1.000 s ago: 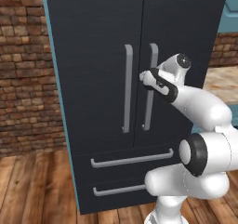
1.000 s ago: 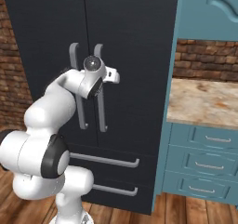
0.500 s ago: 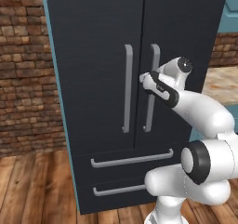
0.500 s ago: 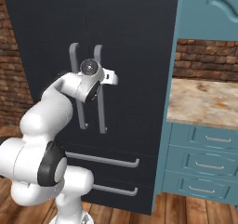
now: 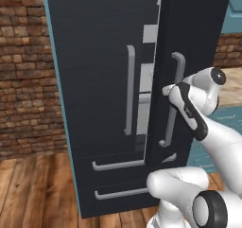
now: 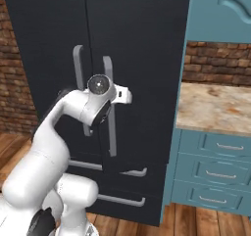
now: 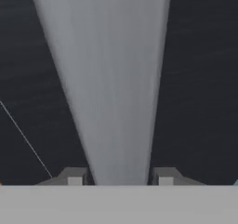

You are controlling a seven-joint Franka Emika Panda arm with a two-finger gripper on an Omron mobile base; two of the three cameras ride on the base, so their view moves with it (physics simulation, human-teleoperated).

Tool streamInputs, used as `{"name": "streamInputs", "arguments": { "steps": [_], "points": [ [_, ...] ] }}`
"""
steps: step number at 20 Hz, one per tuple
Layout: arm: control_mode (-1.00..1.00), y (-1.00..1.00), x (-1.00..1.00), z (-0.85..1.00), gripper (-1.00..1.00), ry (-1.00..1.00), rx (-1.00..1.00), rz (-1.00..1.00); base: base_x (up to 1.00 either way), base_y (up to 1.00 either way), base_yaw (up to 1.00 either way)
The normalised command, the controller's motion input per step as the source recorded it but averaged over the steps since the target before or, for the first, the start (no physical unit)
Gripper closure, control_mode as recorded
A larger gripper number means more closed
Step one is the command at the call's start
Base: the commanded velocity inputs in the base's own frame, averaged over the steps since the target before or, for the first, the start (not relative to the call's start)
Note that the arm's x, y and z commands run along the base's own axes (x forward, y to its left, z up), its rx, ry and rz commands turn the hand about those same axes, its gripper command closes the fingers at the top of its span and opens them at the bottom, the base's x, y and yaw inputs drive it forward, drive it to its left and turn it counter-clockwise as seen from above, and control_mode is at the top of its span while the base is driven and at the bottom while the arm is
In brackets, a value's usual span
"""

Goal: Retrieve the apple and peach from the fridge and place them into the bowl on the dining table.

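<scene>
Looking from the left base view, the tall dark charcoal French-door fridge (image 5: 108, 94) shows two grey vertical bar handles and two lower drawers. Its right door (image 5: 189, 57) now stands ajar, baring a strip of grey inner shelves (image 5: 147, 87), where half a second ago both doors were flush shut. The white arm's gripper (image 5: 171, 91) sits at the right door's grey bar handle (image 5: 175, 99), fingers closed around it.

From the right base view, the same two handles show, and the gripper (image 6: 116, 96) meets the right one (image 6: 110, 107). One mottled beige marble-like worktop (image 6: 213, 107) lies to the right over three teal drawers (image 6: 215, 171).

In the hand view, the grey bar (image 7: 107, 83) runs between two grey fingers (image 7: 72, 177), which touch it on both sides. Apple, peach and bowl cannot be made out.
</scene>
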Motion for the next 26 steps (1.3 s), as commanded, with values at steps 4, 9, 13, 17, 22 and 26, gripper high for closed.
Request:
{"name": "streamInputs", "arguments": {
  "steps": [4,9,13,17,22,26],
  "points": [
    [-1.00,-0.89,-1.00,0.13,1.00,0.08,0.00,0.00,0.00,0.00,0.00],
    [-1.00,-0.93,-1.00,0.13,1.00,0.09,0.00,-0.01,0.00,0.00,0.00],
    [-1.00,-0.88,-1.00,0.06,1.00,0.05,0.00,0.00,0.00,0.00,0.00],
    [-1.00,-0.80,-1.00,0.14,1.00,0.00,0.00,-0.01,0.00,0.00,0.00],
    [-1.00,0.23,-0.93,0.56,1.00,0.00,-0.09,-0.01,0.00,0.00,0.00],
    [-1.00,1.00,-0.30,0.72,1.00,0.00,-0.35,0.00,0.00,0.00,0.00]
  ]
}}
